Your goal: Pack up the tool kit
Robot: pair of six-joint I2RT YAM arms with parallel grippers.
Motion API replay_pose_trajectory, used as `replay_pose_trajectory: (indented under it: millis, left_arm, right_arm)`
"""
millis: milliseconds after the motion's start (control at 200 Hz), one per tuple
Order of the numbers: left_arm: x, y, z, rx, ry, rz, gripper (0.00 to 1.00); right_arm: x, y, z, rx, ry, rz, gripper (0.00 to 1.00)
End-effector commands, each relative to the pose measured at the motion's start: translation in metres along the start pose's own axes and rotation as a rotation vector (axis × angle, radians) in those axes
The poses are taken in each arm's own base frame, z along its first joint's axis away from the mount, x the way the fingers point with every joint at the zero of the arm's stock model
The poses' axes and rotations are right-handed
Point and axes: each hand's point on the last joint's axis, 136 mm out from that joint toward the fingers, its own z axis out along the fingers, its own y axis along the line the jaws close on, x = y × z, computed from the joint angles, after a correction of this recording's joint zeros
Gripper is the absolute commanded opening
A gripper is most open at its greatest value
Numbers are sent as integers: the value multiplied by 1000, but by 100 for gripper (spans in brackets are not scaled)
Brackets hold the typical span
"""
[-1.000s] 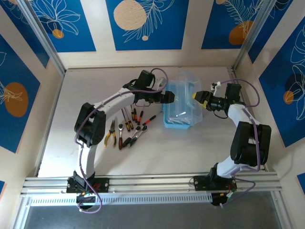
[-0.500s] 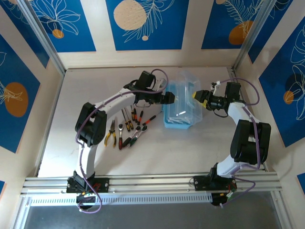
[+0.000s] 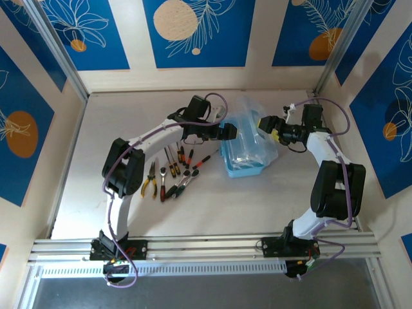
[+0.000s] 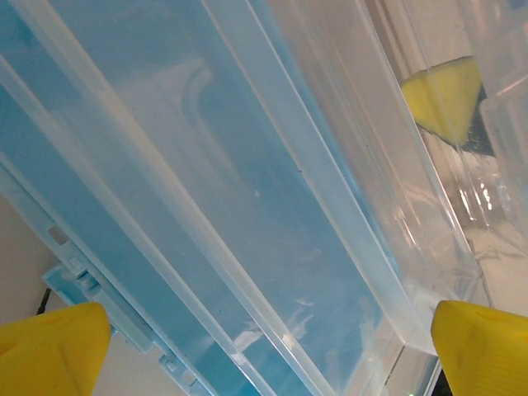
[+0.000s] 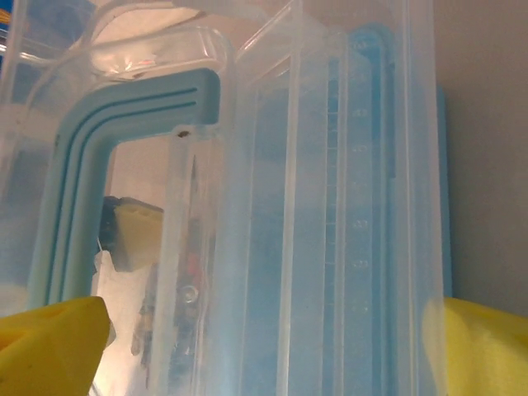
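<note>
One blue case (image 3: 243,161): between both hands, right at their fingertips.
Clear lid (image 3: 257,111): looks tipped more toward the right hand (image 3: 262,123) now.
Right hand: just spread wide, holding nothing.
Left hand (image 3: 230,132): wide, empty.
Tools (image 3: 172,172): on the counter (image 3: 206,212) behind the left hand, beside its arm.
Meaning: case seems open; packing can start.

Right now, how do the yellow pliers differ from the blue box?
The pliers are small, yellow-handled and lie flat in a row with the screwdrivers. The box is far bigger, light blue with a clear lid, and stands apart from that row. Both rest on the table.
</note>
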Motion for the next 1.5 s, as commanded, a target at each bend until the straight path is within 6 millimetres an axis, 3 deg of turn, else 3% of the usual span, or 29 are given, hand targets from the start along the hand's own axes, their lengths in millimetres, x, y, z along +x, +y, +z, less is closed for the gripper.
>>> replay_pose_trajectory:
  millis: [0,175,515,840,1091,1496]
  left_arm:
    - [-10,-27,3,78,-18,41,100]
    - [-10,-28,3,78,-19,45,100]
    - [-11,-27,5,79,-19,47,100]
    - [-9,-26,5,70,-12,48,100]
    - [-8,-24,6,68,-6,49,100]
    - [-8,-24,7,71,-6,45,100]
  right_arm:
    - [-2,20,-6,-11,8,-58,99]
    - [-2,22,-15,82,-4,-108,99]
    - [0,47,-38,249,-31,-286,99]
    - [32,73,-39,449,21,-551,99]
    - [60,69,-45,615,37,-684,99]
    - [79,58,-32,704,53,-819,99]
